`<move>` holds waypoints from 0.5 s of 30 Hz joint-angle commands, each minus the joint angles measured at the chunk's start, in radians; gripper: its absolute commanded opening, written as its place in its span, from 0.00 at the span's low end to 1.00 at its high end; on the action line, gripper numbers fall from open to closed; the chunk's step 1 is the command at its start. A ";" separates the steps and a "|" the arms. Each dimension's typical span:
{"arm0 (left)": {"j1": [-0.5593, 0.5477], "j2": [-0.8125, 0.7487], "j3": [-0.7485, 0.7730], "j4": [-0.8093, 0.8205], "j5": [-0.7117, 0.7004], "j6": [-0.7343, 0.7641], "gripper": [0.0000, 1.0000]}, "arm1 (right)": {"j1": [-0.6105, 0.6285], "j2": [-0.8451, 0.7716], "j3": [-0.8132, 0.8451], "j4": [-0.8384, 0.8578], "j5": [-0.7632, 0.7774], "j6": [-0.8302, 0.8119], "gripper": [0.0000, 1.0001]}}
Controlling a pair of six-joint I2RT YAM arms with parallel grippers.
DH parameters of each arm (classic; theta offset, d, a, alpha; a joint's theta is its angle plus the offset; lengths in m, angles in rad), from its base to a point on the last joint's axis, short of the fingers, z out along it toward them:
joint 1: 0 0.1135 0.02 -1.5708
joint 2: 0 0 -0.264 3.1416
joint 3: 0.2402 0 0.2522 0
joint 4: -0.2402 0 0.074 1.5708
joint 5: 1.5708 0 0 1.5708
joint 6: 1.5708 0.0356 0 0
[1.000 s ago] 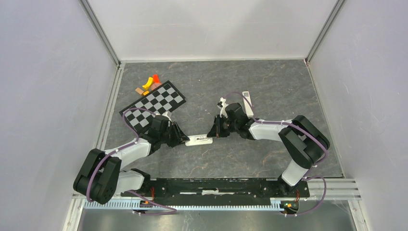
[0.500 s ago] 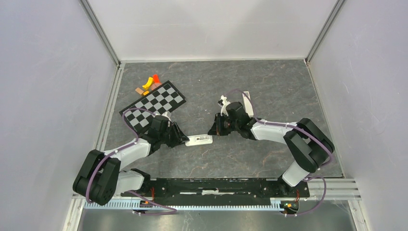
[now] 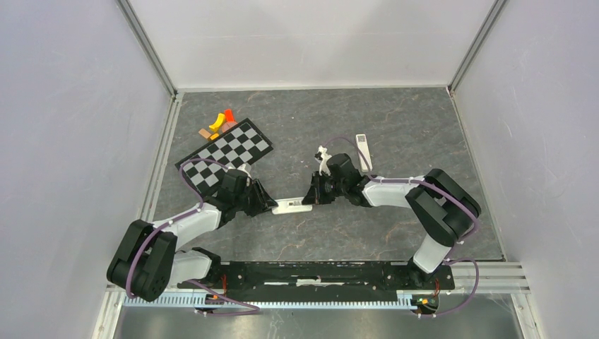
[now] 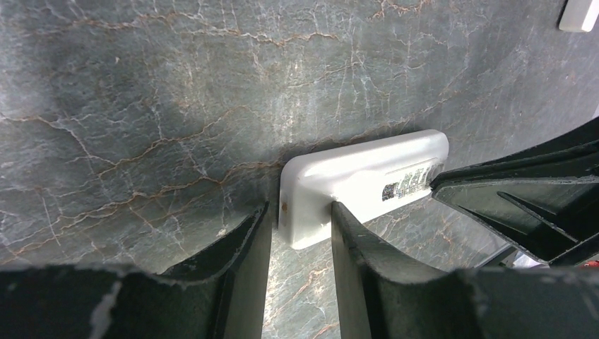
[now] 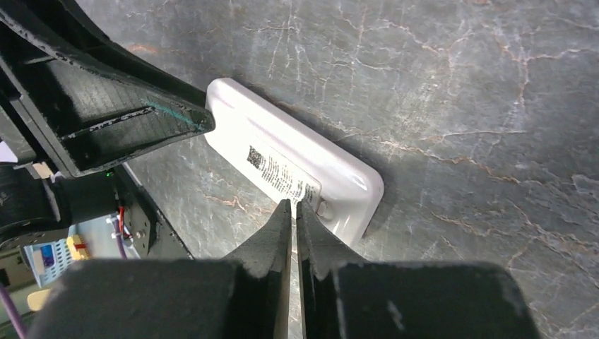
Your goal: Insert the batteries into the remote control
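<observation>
The remote control (image 3: 291,206) lies flat with its labelled back up, between the two arms. My left gripper (image 3: 272,205) is part open round its left end; in the left wrist view the fingers (image 4: 300,212) straddle the remote's white end (image 4: 367,173). My right gripper (image 5: 293,205) is shut, and its tips rest on the remote (image 5: 282,152) beside the printed label, near a small notch at that end. From above, the right gripper (image 3: 309,200) sits at the remote's right end. No batteries are in view.
A narrow white strip (image 3: 362,150) lies behind the right wrist. A checkerboard sheet (image 3: 224,157) sits at the back left with small orange and red pieces (image 3: 220,120) beyond it. Grey walls enclose the dark marbled table.
The right wrist has shifted a little left and nearer, bringing its shut tips onto the remote's right end. The left arm and the remote have not moved.
</observation>
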 commanded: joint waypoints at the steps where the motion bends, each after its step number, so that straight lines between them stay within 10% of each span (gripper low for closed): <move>1: -0.003 -0.010 0.026 0.005 -0.007 0.045 0.43 | 0.003 0.023 0.020 -0.049 0.079 -0.018 0.10; 10: -0.003 -0.046 0.047 -0.042 -0.029 0.041 0.44 | 0.004 -0.080 -0.008 0.042 0.069 -0.075 0.14; 15: -0.002 -0.125 0.087 -0.132 -0.114 0.043 0.52 | 0.004 -0.146 0.031 0.036 -0.015 -0.297 0.42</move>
